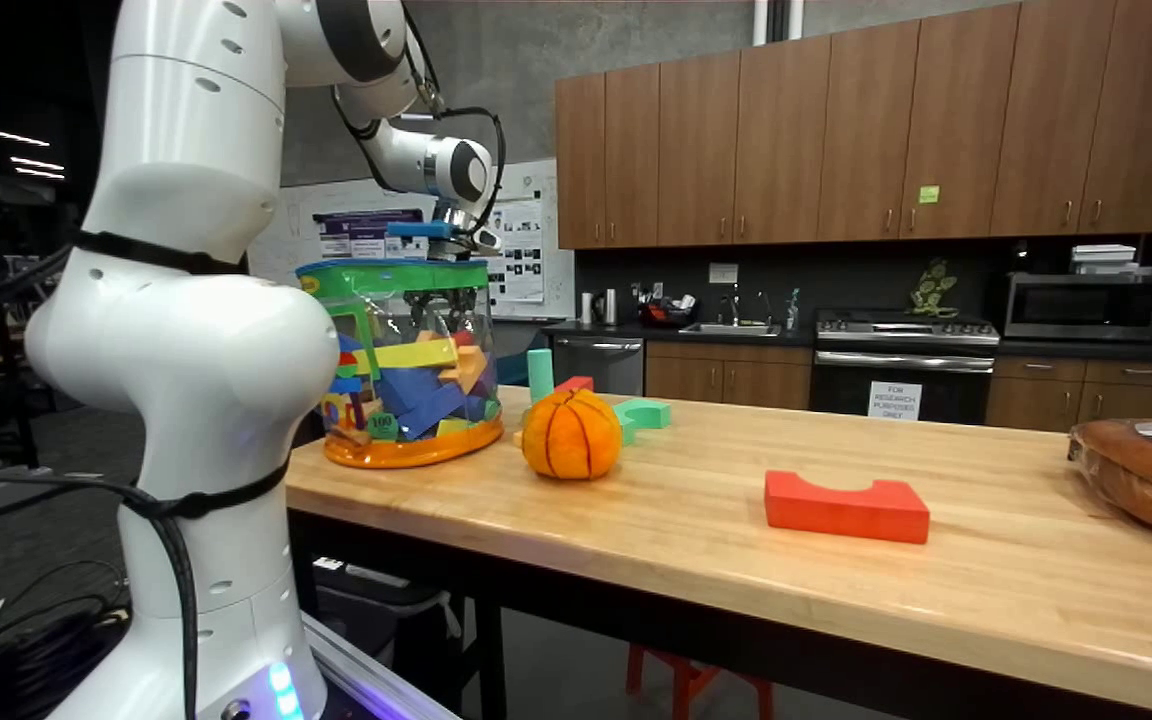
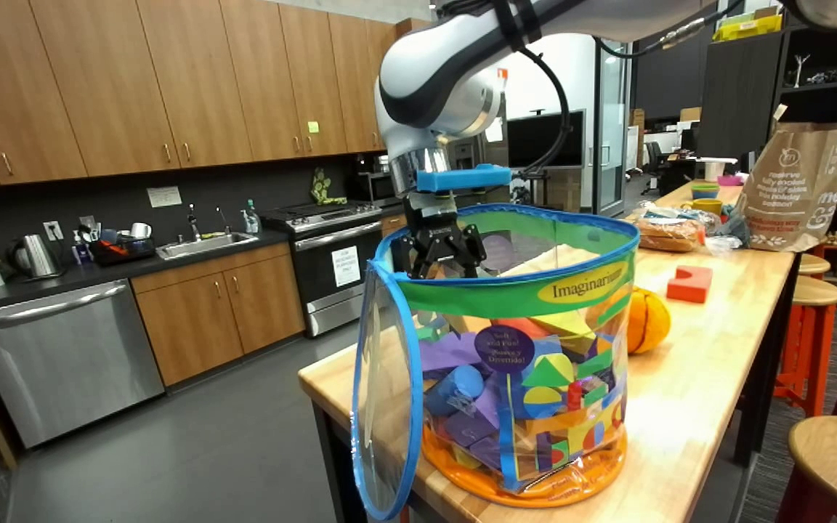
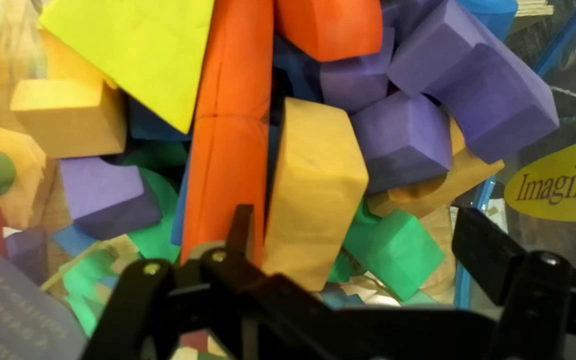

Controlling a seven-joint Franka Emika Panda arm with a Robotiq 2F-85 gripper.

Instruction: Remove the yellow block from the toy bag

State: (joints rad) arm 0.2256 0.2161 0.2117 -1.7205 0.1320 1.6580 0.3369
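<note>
The toy bag (image 1: pixel 391 277) stands at the table's end, a clear drum with a green rim and orange base; it also shows in an exterior view (image 2: pixel 476 299). Its mouth is open and colourful blocks fill the lower part. A bright yellow block (image 3: pixel 140 52) lies on the pile at the wrist view's upper left; it also shows through the plastic in both exterior views (image 1: pixel 416 354) (image 2: pixel 567 325). My gripper (image 3: pixel 355 227) is open and empty, pointing down inside the bag's mouth (image 2: pixel 446 265), above the blocks. An orange-yellow block (image 3: pixel 318 190) and a green block (image 3: pixel 398 250) show below between the fingers.
The bag's blue-rimmed lid (image 2: pixel 413 407) hangs open at its side. An orange toy pumpkin (image 1: pixel 570 434) and green blocks (image 1: pixel 644 412) stand beside the bag. A red block (image 1: pixel 846 508) and bagged bread (image 1: pixel 1141 470) lie farther along the table. A paper bag (image 2: pixel 796 185) stands at the table edge.
</note>
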